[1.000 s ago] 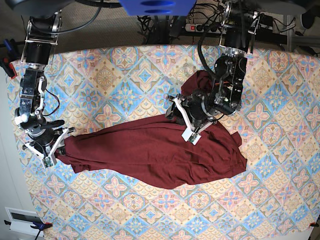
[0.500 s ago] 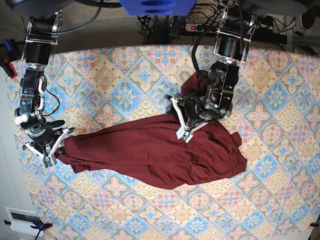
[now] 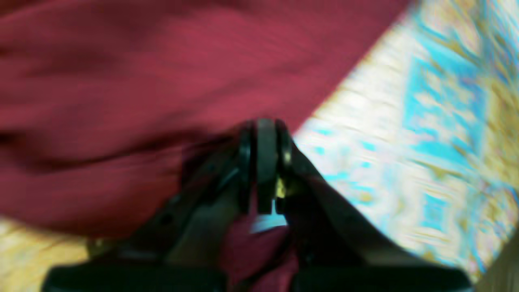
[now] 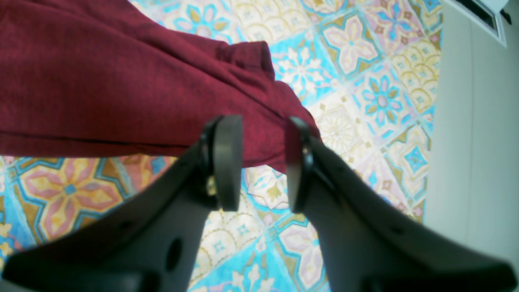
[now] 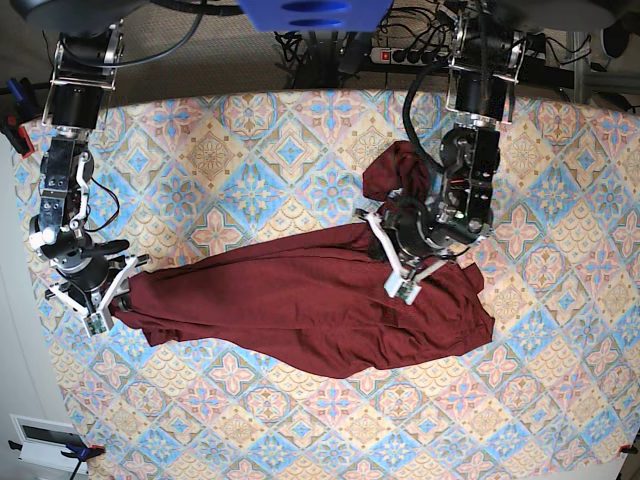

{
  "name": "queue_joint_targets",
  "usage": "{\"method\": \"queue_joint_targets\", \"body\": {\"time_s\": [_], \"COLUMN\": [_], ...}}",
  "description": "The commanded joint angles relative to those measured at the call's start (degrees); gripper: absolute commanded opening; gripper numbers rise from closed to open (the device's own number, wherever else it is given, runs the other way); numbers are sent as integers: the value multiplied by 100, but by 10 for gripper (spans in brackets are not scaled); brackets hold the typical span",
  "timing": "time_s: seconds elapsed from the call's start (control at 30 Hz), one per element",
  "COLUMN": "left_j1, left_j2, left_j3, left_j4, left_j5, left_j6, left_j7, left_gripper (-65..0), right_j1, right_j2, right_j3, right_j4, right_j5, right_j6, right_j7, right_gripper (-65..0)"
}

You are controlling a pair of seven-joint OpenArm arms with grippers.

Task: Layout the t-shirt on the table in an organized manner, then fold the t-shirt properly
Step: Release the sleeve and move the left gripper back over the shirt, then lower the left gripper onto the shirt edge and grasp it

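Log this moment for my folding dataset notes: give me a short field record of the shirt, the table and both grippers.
garment: dark maroon t-shirt, bunched, not flat
surface: table with pastel tile-pattern cloth
left gripper: shut, fabric beneath it; a grip on fabric cannot be confirmed, wrist view blurred
right gripper: jaws parted at the shirt's edge, gripping nothing
fold state: not yet laid out or folded
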Motion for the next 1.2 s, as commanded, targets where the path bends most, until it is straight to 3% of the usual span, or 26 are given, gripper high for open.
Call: {"method": "queue_joint_targets", "body": {"time_s": [0.0, 0.3, 0.6, 0.73, 0.8, 0.93, 1.03, 1.17], "left_j1": [-98, 587, 1167, 1167, 1167, 1185, 1704, 1994], "left_j2": [-79, -914, -1767, -1969, -2083, -2127, -2180, -2206], "left_j3": [-213, -1620, -4459, -5057, -5321, -5593, -5532, -4609], "left_j4": [254, 1415, 1714, 1617, 1406, 931, 914, 923], "left_j5": [-27, -115, -1495, -1513, -1513, -1522, -1601, -2155], "left_j6": [-1, -18, -18, -18, -18, -27, -53, -53], "left_j7": [-89, -80, -80, -89, -89, -89, -80, -107], "left_gripper": [-650, -650, -650, -650, -650, -650, -650, -650], "right_j1": [137, 93, -601, -883, -909, -891, -874, -874], "right_j2": [98, 90, 90, 90, 90, 81, 81, 81], "right_j3": [44, 44, -9, -405, -484, -457, -440, -440], "right_j4": [96, 96, 105, 132, 149, 149, 149, 149], "right_j5": [46, 46, 46, 46, 46, 46, 46, 46], "right_j6": [-21, -21, -3, 366, 384, 384, 384, 384], "right_j7": [134, 134, 125, 134, 134, 134, 134, 134], "right_gripper": [-476, -476, -476, -476, -476, -476, -476, -476]}}
